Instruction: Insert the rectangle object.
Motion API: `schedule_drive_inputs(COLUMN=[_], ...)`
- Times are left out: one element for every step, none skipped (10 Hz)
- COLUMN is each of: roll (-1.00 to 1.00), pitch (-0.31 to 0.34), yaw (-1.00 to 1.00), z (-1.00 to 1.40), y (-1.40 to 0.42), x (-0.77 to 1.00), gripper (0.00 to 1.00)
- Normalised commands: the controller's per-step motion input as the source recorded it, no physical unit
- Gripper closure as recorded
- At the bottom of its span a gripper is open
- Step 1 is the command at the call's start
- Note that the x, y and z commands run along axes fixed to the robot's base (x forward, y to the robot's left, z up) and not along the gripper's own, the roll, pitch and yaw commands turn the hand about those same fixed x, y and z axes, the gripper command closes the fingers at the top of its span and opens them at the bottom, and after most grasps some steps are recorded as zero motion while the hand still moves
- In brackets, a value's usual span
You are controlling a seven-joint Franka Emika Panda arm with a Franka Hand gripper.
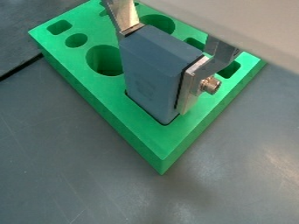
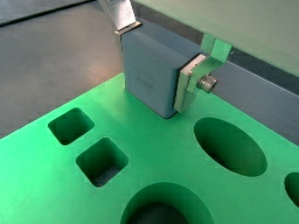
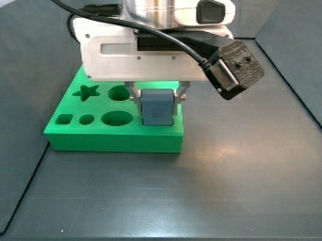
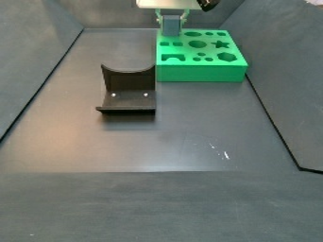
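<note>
Pincer point(image 1: 162, 54) clamps the rectangle object point(image 1: 155, 77) over the green board point(image 3: 116, 132) on the dark grey floor point(image 4: 151, 142).

gripper point(image 1: 159, 52) | pointing down | jaws closed on rectangle object point(image 1: 156, 73) | low over board

Even, fairly bright overhead light, all views sharp. Soft glare streaks on the dark grey matte floor point(image 4: 164, 180) in both side views. Silver-fingered gripper point(image 1: 166, 52) over the bright green holed board point(image 1: 176, 144); mild blur on nearest finger tops.
</note>
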Motion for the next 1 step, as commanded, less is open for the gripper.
schedule_drive_inputs(roll=[0.10], pitch=[-0.070], yaw=[0.07], z=[-0.22], y=[-0.25], x=[0.00], gripper=[1.00])
